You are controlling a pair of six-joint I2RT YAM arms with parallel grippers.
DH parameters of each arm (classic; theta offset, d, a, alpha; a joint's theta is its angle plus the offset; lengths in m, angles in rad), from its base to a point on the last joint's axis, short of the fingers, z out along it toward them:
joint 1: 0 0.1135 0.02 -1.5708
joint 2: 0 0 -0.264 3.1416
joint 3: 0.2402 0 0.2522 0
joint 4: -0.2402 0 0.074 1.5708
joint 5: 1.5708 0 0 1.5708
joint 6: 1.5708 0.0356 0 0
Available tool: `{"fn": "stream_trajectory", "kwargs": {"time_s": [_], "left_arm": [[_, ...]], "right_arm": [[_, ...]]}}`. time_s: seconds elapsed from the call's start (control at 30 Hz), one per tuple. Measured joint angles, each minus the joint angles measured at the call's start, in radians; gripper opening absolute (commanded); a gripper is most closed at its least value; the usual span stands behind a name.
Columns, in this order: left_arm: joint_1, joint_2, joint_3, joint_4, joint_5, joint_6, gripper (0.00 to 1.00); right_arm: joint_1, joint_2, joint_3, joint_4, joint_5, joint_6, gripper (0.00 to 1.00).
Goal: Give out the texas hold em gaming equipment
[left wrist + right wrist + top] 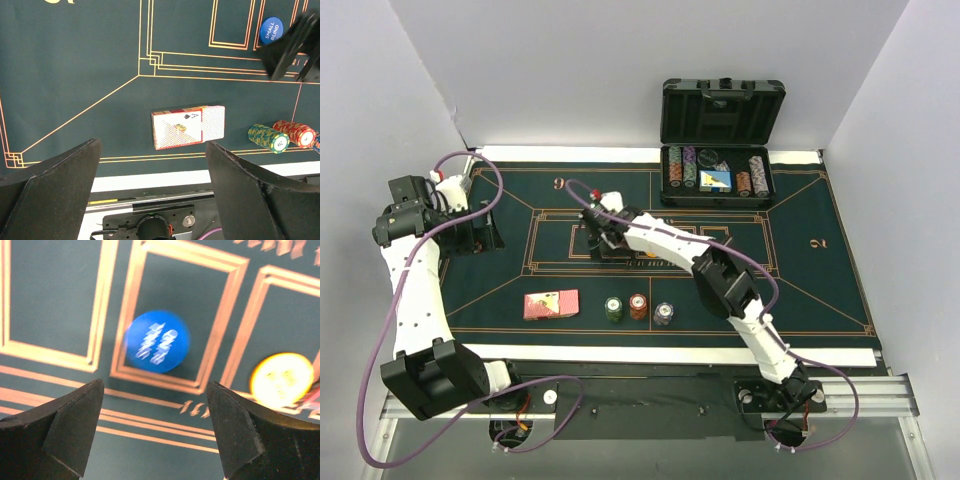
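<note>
My right jaws spread wide, empty, over the blue small-blind button [157, 341], view blurred; orange button [281, 380] near it; my left jaws also open, holding nothing, above the felt mat [75, 75]; card deck [187, 127], ace of spades up, near the mat's near edge; green chip stack [268, 137], red chip stack [295, 133], purple chip stack [663, 314] in a row beside it; more chips [758, 176] in the black case [720, 110], far edge.
</note>
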Motion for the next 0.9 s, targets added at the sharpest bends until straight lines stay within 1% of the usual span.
{"fn": "stream_trajectory", "kwargs": {"time_s": [0.13,0.23,0.4,0.57,0.8,0.9], "left_arm": [[0.0,0.0,-0.014,0.005,0.006,0.0,0.97],[0.0,0.0,-0.014,0.005,0.011,0.0,0.97],[0.0,0.0,-0.014,0.005,0.011,0.0,0.97],[0.0,0.0,-0.014,0.005,0.011,0.001,0.97],[0.0,0.0,-0.014,0.005,0.011,0.001,0.97],[0.0,0.0,-0.014,0.005,0.01,0.003,0.97]], "right_arm": [[-0.078,-0.009,-0.003,0.006,0.034,0.004,0.78],[-0.107,-0.004,0.002,0.004,0.046,0.003,0.74],[-0.096,0.024,0.026,0.015,0.041,0.003,0.66],[-0.078,0.031,0.026,0.038,0.015,0.009,0.64],[-0.06,0.055,0.04,0.054,-0.002,0.012,0.56],[-0.06,0.068,0.062,0.056,-0.007,0.015,0.48]]}}
